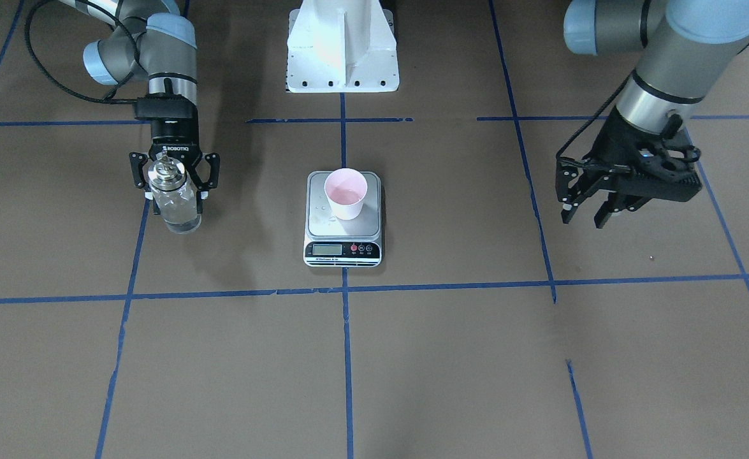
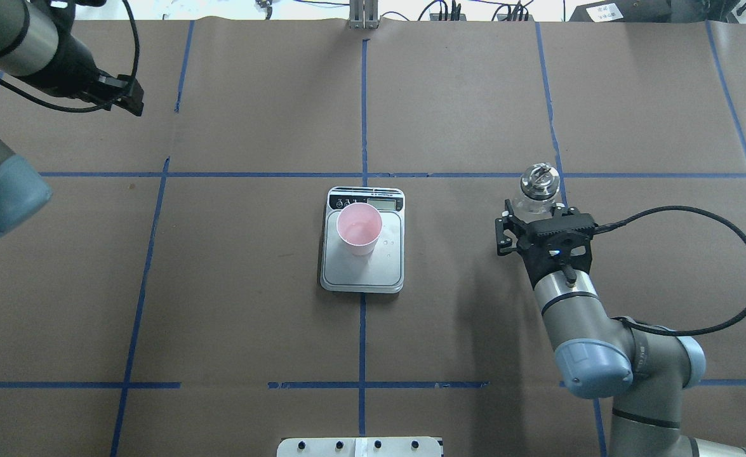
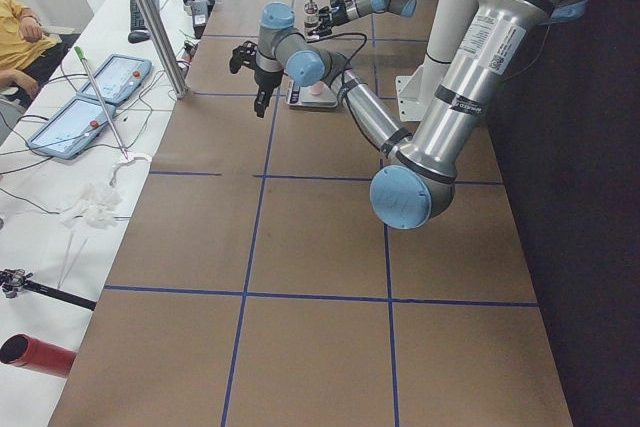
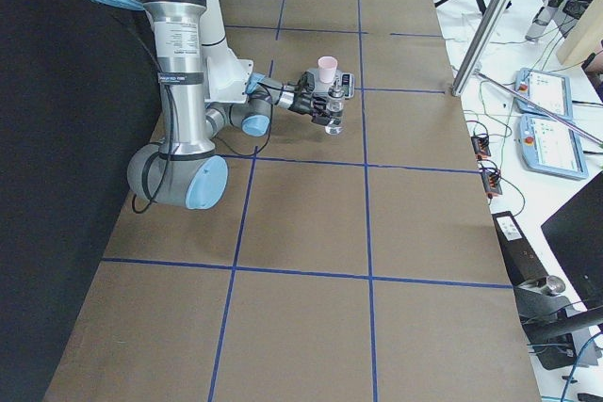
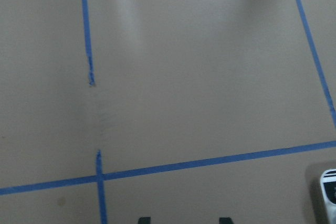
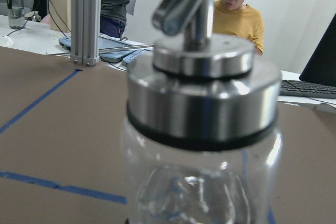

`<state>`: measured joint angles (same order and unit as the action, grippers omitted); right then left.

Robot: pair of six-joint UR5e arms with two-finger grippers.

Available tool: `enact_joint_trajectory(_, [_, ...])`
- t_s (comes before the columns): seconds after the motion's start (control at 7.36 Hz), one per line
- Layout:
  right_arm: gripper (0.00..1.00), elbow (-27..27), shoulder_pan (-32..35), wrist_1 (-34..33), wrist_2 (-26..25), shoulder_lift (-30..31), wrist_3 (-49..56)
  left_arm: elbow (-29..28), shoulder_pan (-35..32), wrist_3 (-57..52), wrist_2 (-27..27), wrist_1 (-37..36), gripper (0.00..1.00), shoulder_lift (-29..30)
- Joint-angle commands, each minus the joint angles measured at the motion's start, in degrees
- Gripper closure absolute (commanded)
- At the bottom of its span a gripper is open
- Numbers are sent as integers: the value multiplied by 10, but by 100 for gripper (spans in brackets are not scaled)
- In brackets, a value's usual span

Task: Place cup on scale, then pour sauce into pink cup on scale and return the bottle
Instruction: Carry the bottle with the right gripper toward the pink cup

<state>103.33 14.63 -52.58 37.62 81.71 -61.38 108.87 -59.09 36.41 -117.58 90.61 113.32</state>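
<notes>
From the front, the table [image 1: 450, 357] is brown paper crossed by blue tape lines [image 1: 347, 357], with a white mount [image 1: 342, 57] at the robot's edge. The right pincer [image 1: 175, 191] is clamped on the bottle [image 1: 178, 210], which stands upright between its fingers; I cannot tell whether its base touches the paper. The left pincer [image 1: 583, 220] hangs with its jaws half open and nothing in them. The scale [image 1: 320, 220] lies between the two pincers, well apart from each, with the cup [image 1: 346, 194] upright on its plate. The overhead view adds the bottle's silver cap [image 2: 539, 179] showing just beyond the right pincer, and cables [image 2: 449, 9] along the table's far edge. The left side view shows a white bench [image 3: 60, 187] past the left pincer, carrying two tablets [image 3: 100, 97], with a person in yellow [image 3: 20, 37] seated there. The right side view shows a slanting metal post [image 4: 490, 25]. The left wrist camera sees only bare paper, tape and one corner of the scale at its lower right edge. The right wrist camera is filled by the cap; behind it stand two people and a keyboard [image 6: 310, 88].
</notes>
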Motion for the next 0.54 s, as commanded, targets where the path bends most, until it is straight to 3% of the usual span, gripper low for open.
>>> enact_joint_trajectory(0.0, [100,-1,-6,-53,27,-50,-5,-3,-52,-97,-4,2,47,-32])
enact_joint_trajectory(0.14, [100,-3,-10,-107,12,-73,5,-6,-65,-122,-14,3,47,-45])
enact_joint_trajectory(0.27, [100,4,-13,-289,-19,-136,6,-6,-78,-141,-25,3,47,-49])
enact_joint_trajectory(0.41, [100,4,-15,-400,-18,-174,6,-6,-86,-147,-34,3,47,-53])
